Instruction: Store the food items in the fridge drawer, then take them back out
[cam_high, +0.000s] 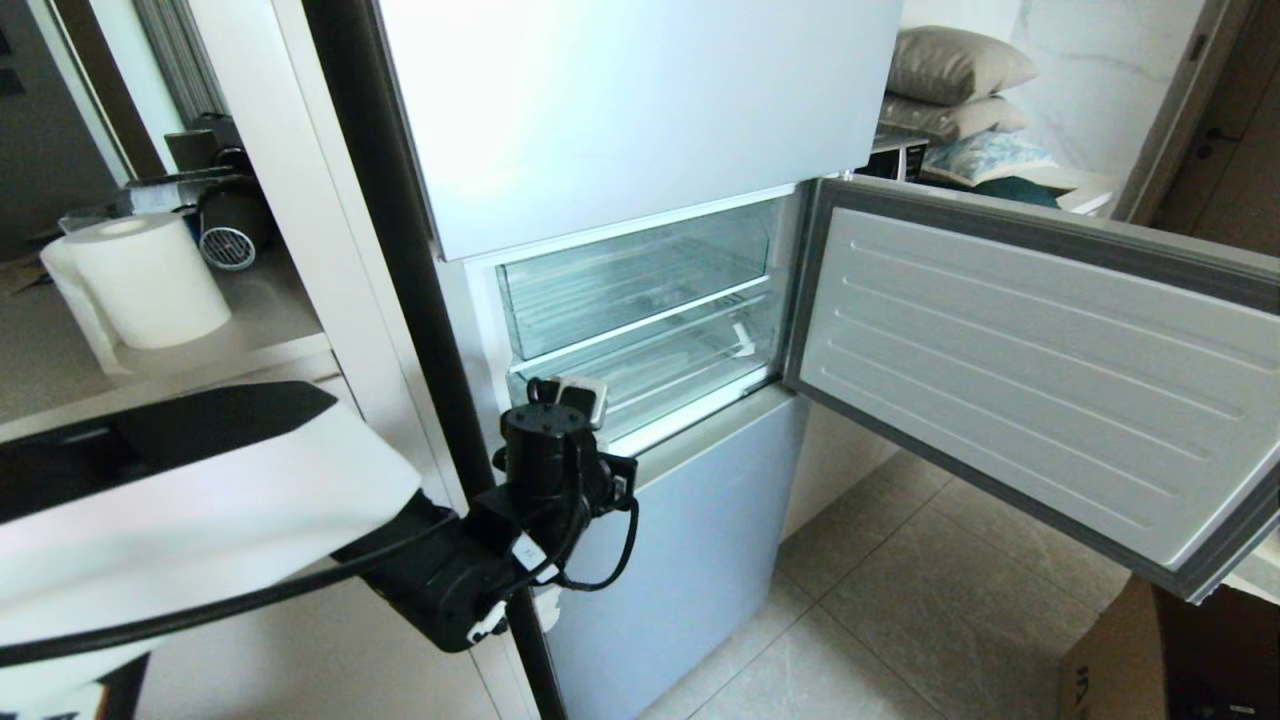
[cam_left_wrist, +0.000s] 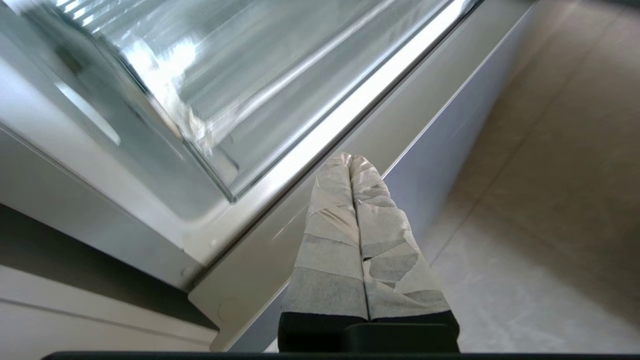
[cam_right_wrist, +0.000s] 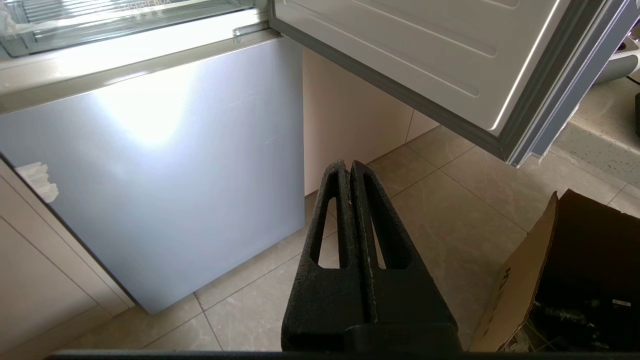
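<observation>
The fridge's middle compartment stands open with two clear drawers inside. The lower one, the fridge drawer (cam_high: 670, 365), has a ribbed floor and a white scrap near its right front; it is pushed in. My left gripper (cam_high: 582, 393) is shut and holds nothing, its taped fingers pressed together just in front of that drawer's left front corner. In the left wrist view the left gripper (cam_left_wrist: 350, 159) hovers over the sill below the drawer's rounded corner (cam_left_wrist: 220, 150). My right gripper (cam_right_wrist: 347, 165) is shut and empty, low over the floor tiles. No food items are in view.
The compartment door (cam_high: 1040, 370) is swung wide open to the right. The closed bottom door (cam_high: 690, 540) lies below the sill. A cardboard box (cam_right_wrist: 575, 270) sits on the floor at the right. A paper roll (cam_high: 145, 280) stands on the left counter beside a dark appliance (cam_high: 400, 250).
</observation>
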